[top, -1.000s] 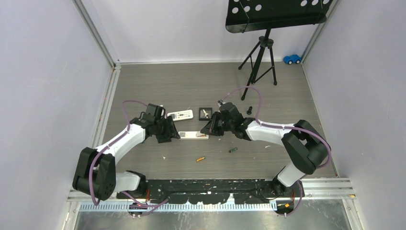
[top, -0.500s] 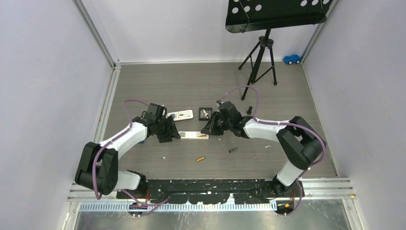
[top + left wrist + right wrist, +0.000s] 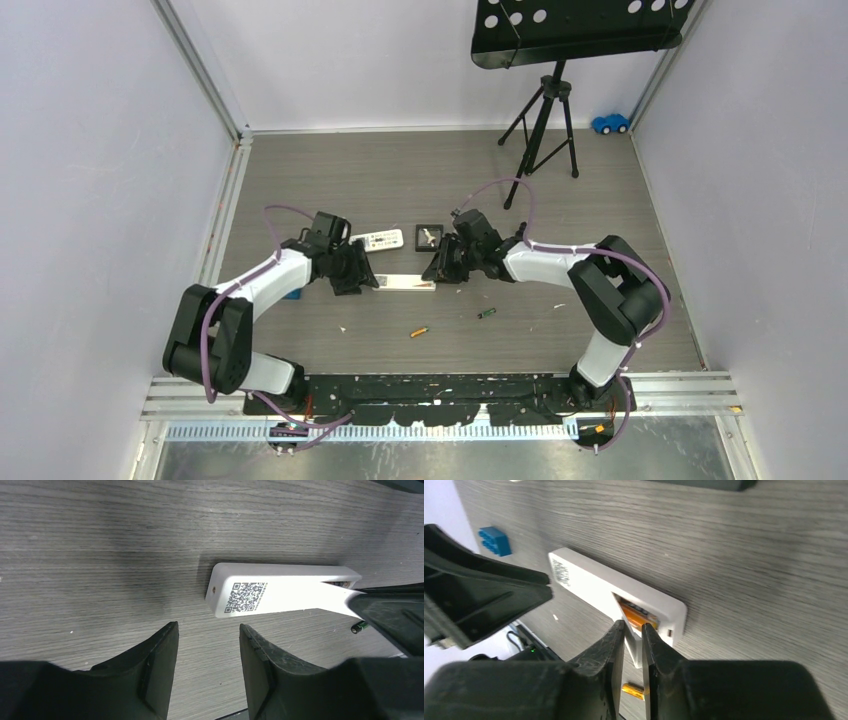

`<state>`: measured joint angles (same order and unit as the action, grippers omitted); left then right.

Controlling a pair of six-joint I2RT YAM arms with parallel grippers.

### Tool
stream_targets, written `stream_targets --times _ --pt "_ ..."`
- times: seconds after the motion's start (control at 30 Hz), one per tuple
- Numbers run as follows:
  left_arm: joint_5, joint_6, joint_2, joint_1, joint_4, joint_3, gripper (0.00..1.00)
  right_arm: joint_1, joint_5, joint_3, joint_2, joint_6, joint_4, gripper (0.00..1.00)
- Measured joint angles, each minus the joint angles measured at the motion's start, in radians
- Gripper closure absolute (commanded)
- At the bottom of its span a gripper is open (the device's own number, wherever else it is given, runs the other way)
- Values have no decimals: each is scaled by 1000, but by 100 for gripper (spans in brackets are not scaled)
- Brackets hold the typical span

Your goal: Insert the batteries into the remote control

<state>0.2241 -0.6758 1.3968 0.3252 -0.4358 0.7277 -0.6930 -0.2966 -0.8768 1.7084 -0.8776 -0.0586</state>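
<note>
Two loose cells lie toward the near edge of the surface (image 3: 350, 180) in the overhead view, an orange battery (image 3: 418, 331) and a green-and-black battery (image 3: 486, 313). The remote control (image 3: 405, 283) lies about the middle, between the left tool (image 3: 358, 275) and the right tool (image 3: 440, 270). Nothing pins it, so a push along its length could skate it toward the left edge. From the left wrist, the left tool (image 3: 207, 650) stands spread wide, with the remote control (image 3: 280, 592), label side up, just beyond its tips and apart from both fingers. It braces nothing, and closing from here would likely catch only the end corner and swing the body round. From the right wrist, the right tool (image 3: 633, 635) has its fingers drawn almost together, a thin slit between them and the white battery cover in it. Its tips hover at the open bay, where a seated battery (image 3: 636, 615) shows orange. The likeliest trouble is there: pressing off-centre could tip that cell up out of the bay, or wedge a fingertip against the bay's rim and drag the unbraced remote. Whether the cell sits fully home I cannot tell.
</note>
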Motion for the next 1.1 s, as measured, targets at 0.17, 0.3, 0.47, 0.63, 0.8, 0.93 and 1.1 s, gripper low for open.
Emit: stream_targets --times 0.17,0.3,0.47,0.63,0.8,0.93,1.1 --pt "-6 1 1 0 -1 16 50 -5 14 -13 10 22 71 69" --pt "-20 2 1 0 -2 27 49 -6 27 -30 10 45 108 65" --pt "-33 3 2 0 -3 35 47 -6 36 -31 8 57 123 63" --pt "-41 4 5 0 -3 44 47 -6 50 -36 7 65 135 62" --pt "-47 4 6 0 -3 45 46 -6 71 -38 7 80 172 61" --pt "-50 5 10 0 -5 53 46 -6 78 -38 7 92 193 61" --pt "-50 5 27 0 -5 57 46 -6 79 -40 7 108 199 60"
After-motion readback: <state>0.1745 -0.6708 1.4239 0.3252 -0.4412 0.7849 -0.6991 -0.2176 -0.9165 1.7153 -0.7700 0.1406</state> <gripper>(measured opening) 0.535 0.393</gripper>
